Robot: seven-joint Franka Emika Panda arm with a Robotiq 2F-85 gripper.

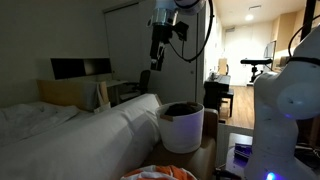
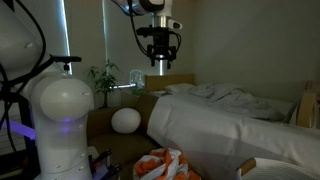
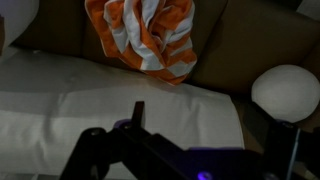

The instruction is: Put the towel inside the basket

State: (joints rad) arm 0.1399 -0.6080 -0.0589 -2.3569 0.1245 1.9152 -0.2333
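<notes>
Orange-and-white striped towel [image 2: 165,165] lies heaped well below the raised claw [image 2: 160,62], which is fully open.

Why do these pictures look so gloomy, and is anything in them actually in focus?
Wrist view: the towel is dimly lit but fairly sharp, the near fingers dark and blurred. In an exterior view the room is dim while the lit doorway glares.

arm [image 1: 285,92]: white rounded shells | fingers [image 3: 137,118]: black | cable [image 1: 207,35]: black loop
</notes>
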